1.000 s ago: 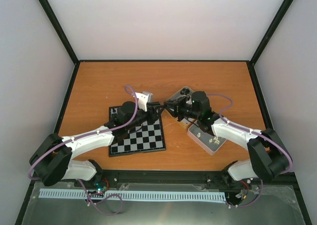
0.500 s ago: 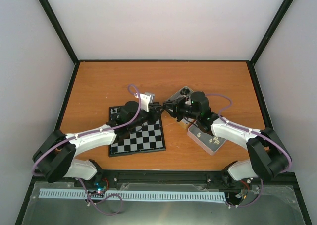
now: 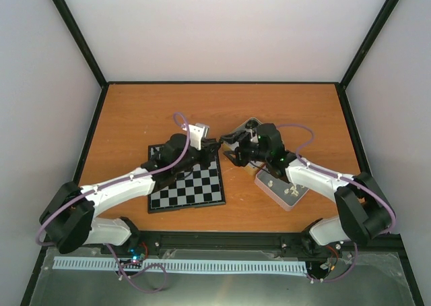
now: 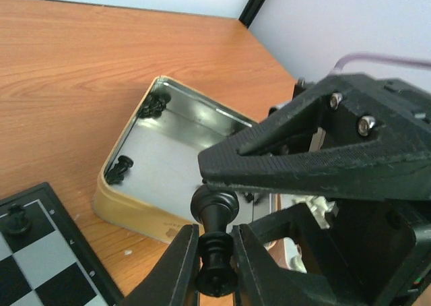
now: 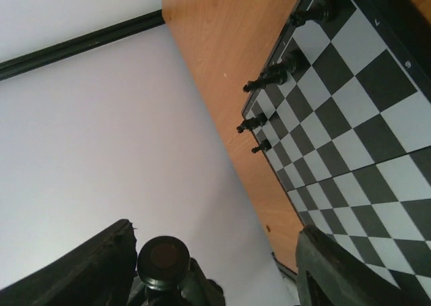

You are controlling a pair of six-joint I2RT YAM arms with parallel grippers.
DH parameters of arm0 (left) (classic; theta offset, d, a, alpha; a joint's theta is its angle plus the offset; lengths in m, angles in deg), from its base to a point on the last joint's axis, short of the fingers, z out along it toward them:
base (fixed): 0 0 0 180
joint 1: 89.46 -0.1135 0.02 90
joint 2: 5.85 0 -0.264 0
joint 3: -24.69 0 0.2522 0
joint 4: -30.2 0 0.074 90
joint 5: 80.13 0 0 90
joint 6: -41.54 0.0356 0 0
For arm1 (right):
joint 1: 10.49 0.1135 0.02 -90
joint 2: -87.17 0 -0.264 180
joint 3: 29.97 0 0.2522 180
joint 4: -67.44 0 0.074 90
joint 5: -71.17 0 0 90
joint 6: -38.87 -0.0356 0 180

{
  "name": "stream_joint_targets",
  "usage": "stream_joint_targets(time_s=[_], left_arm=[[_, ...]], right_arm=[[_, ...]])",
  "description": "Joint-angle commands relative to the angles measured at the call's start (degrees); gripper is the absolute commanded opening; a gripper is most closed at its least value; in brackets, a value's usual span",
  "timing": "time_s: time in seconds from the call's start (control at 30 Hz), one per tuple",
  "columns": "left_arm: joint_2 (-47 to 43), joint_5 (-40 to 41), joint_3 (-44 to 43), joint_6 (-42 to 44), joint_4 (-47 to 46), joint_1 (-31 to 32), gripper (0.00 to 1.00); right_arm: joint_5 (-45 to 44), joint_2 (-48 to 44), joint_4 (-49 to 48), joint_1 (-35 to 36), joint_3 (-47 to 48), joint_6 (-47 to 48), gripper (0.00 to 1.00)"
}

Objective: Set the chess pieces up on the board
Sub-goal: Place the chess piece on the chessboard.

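One small black plastic chess piece [image 4: 214, 252], glossy, with a ringed stem and a rounded head, is pinched between the left gripper's [image 4: 215, 238] fingers, raised just beside the shallow silver metal tin [image 4: 161, 158]. We see the right gripper's [image 5: 215, 235] jaws spread wide around it. Four dark chessmen [image 5: 276, 71] line one edge of the black-and-silver checkered board [image 5: 350, 117].

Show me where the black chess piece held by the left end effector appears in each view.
Left wrist: black chess piece at bottom centre, clamped in the left end effector.
Right wrist: black chess piece bottom left, seen end-on.
Top external: too small to tell.
Shared landmark: the board, in all three views.
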Motion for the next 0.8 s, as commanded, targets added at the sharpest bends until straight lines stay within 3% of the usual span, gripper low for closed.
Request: stream_joint_targets(time_s=[0.0,0.17,0.33,0.5,0.77], left_arm=[[-2.05,-0.82,-6.68,4.76,14.33,0.01,0.11],[-0.82,-7.07,-13.49,9.39,34.27,-3.18,0.11],[1.18,-7.72,-19.78,11.94,52.54,-9.12,0.11],[5.52,-9.53,-24.23,13.75,61.62,-15.09,0.13],[13.36,-0.99,-27.55,14.03,67.74,-17.82,0.17]], right_arm=[[-0.98,0.58,8.01,0.32,3.92,11.89,0.67],[-3.14,-0.52,12.81,-0.26,5.13,18.93,0.69],[-6.56,-2.3,18.22,-1.23,4.94,23.39,0.69],[-8.49,-3.87,21.04,-2.46,3.87,25.4,0.69],[-9.38,-5.75,22.35,-3.39,2.8,27.07,0.69]])
